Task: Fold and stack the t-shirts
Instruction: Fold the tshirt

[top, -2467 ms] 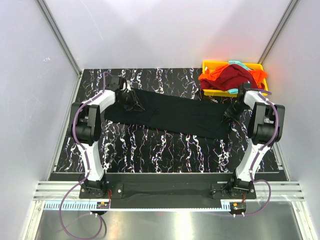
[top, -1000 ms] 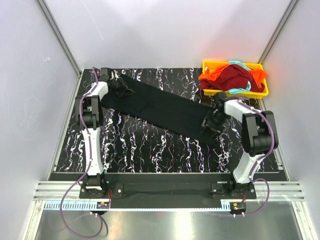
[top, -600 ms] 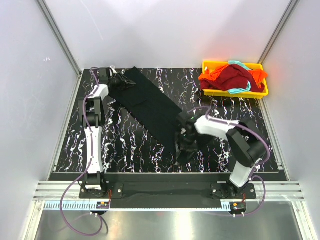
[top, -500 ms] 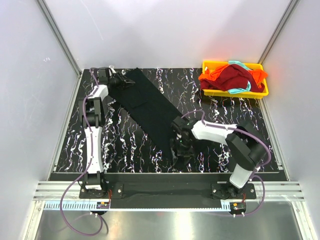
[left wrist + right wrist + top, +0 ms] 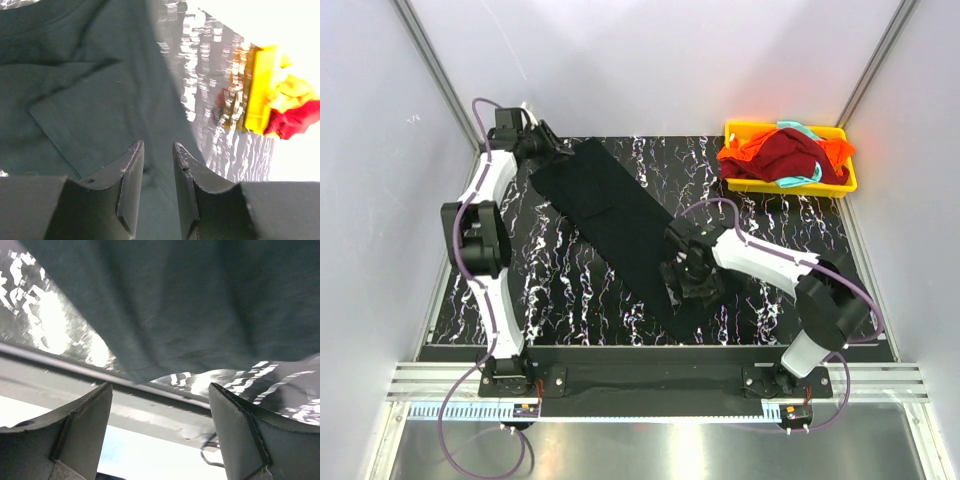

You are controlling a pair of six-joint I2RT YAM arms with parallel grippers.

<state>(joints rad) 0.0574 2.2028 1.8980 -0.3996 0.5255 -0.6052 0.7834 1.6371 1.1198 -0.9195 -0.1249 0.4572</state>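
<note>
A black t-shirt (image 5: 615, 215) lies as a long strip slanting from the far left corner down to the table's near middle. My left gripper (image 5: 548, 152) hovers at its far left end. In the left wrist view the left gripper (image 5: 158, 145) has its jaws a narrow gap apart, with the black t-shirt (image 5: 75, 100) flat beneath and nothing pinched. My right gripper (image 5: 694, 288) hangs over the shirt's near end. The right wrist view shows it (image 5: 160, 386) wide open and empty above the black fabric (image 5: 200, 300). A dark red t-shirt (image 5: 790, 150), an orange one (image 5: 745, 155) and a teal one (image 5: 805, 178) are heaped at the far right.
The heap sits in a shallow yellow tray (image 5: 732, 130) at the far right corner, also seen as the yellow tray (image 5: 257, 85) in the left wrist view. The table is black marble-patterned (image 5: 570, 290). Grey walls stand close on both sides, and a metal rail (image 5: 150, 405) runs along the near edge.
My right gripper swept the shirt's right end round toward the near edge, then opened wide and let go. The left arm moved to the far left corner and its jaws loosened slightly.
</note>
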